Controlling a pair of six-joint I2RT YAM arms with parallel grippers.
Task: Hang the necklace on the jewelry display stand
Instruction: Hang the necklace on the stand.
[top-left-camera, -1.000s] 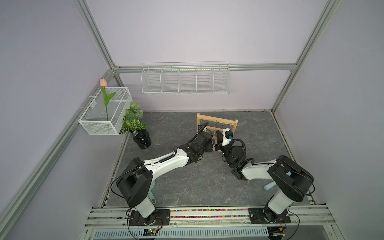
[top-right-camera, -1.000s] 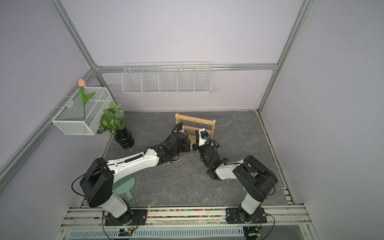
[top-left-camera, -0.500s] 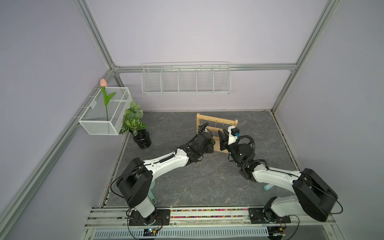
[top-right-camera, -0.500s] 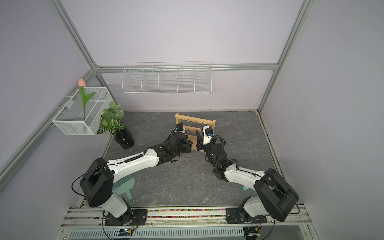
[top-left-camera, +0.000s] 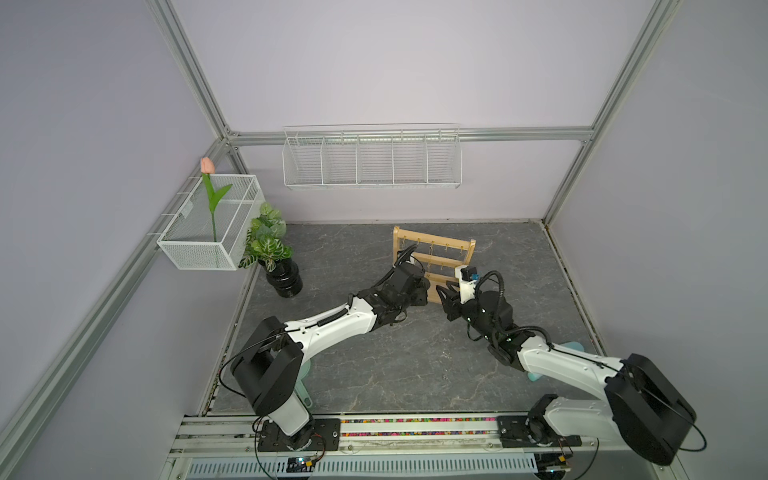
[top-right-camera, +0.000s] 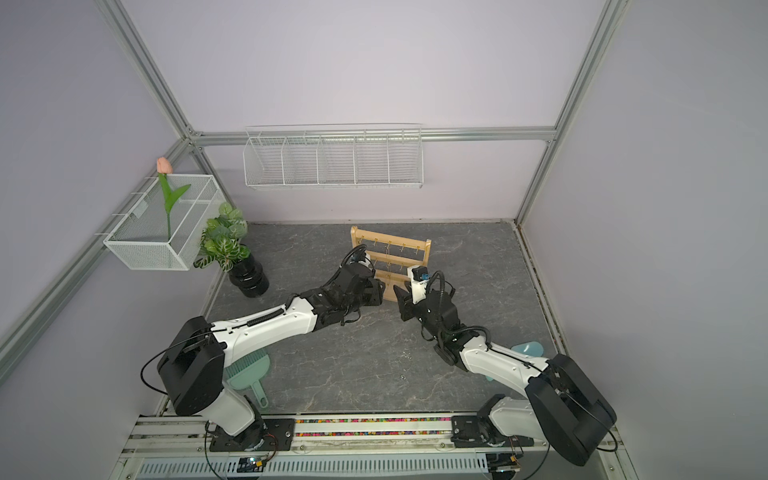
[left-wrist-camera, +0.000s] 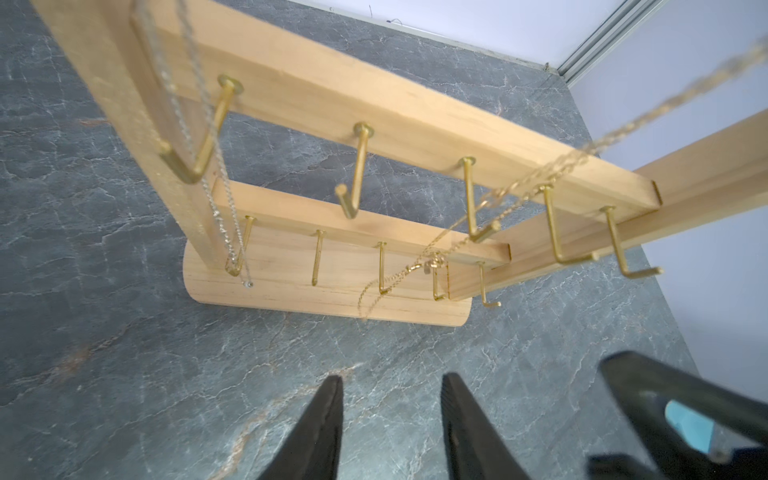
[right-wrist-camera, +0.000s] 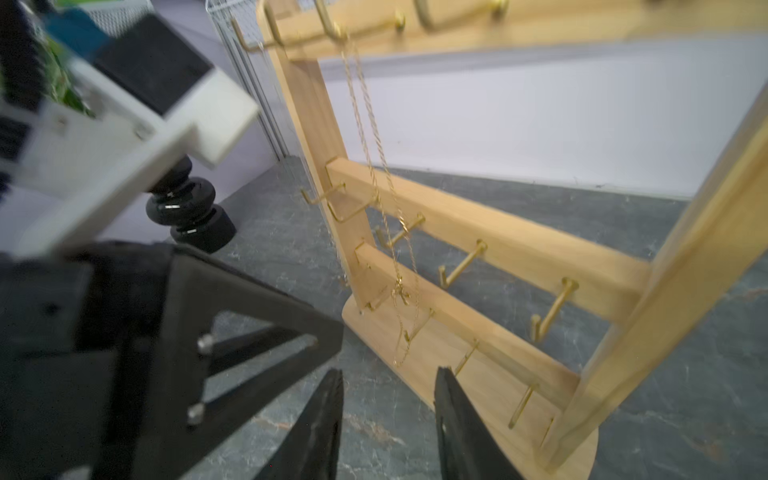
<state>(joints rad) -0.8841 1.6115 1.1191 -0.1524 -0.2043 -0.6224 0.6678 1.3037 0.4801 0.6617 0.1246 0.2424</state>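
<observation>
On the grey tabletop (top-left-camera: 374, 365) the wooden jewelry display stand (top-left-camera: 434, 242) stands upright, the left claw (left-wrist-camera: 390, 415) and right claw (right-wrist-camera: 388, 415) spread and empty near its base. The gold necklace (right-wrist-camera: 400, 287) hangs from a top-rail hook (right-wrist-camera: 332, 25); hanging looks done, leaving a snag-free pull-back.

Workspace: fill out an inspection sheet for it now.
Surface: grey marble-look tabletop, nothing spilled seen.
Job's things: wooden stand upright; gold necklace hangs from a top-rail hook; silver chain hangs by a post.
Clutter: potted plant; green tool under left arm; teal scoop under right arm.
End effectors: left end effector and right end effector open, empty.
Cables: black loops at both wrists.
Surroundings: lilac walls, metal frame, white wire baskets, tulip.
</observation>
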